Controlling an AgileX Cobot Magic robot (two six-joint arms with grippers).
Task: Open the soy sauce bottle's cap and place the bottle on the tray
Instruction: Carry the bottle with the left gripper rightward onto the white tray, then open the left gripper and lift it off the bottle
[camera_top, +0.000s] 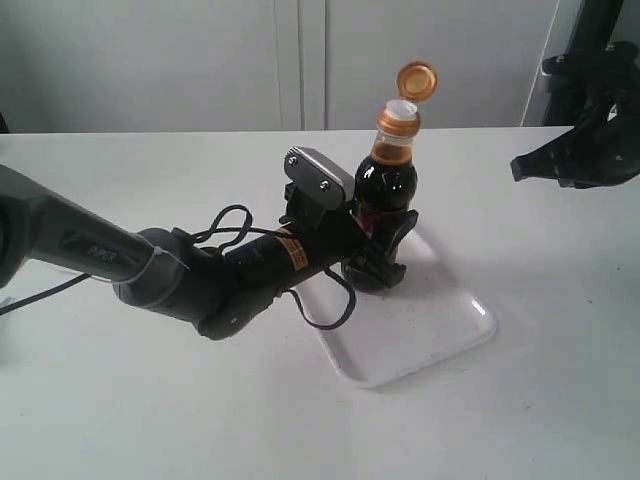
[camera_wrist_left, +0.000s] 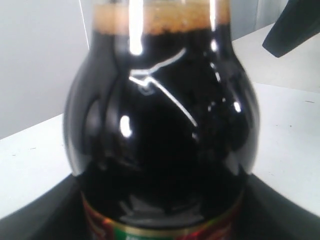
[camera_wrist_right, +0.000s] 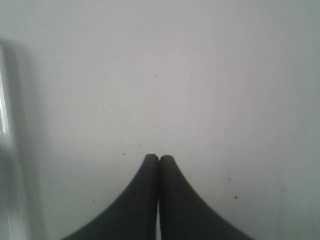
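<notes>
The soy sauce bottle (camera_top: 388, 183) stands upright over the far end of the white tray (camera_top: 440, 340); its base is hidden by the fingers, so contact with the tray cannot be told. Its orange-brown cap (camera_top: 416, 79) is flipped up on its hinge, baring the white spout (camera_top: 401, 108). My left gripper (camera_top: 380, 255) is shut on the bottle's lower body. In the left wrist view the dark bottle (camera_wrist_left: 160, 125) fills the frame, with a finger (camera_wrist_left: 35, 220) on either side. My right gripper (camera_top: 522, 166) hangs shut and empty at the far right, its tips (camera_wrist_right: 159, 159) pressed together.
The white table (camera_top: 150, 400) spreads all round the tray. The left arm (camera_top: 180, 275) and its cables lie low across the table from the left. A grey wall with panel seams (camera_top: 300, 60) rises behind the table's back edge.
</notes>
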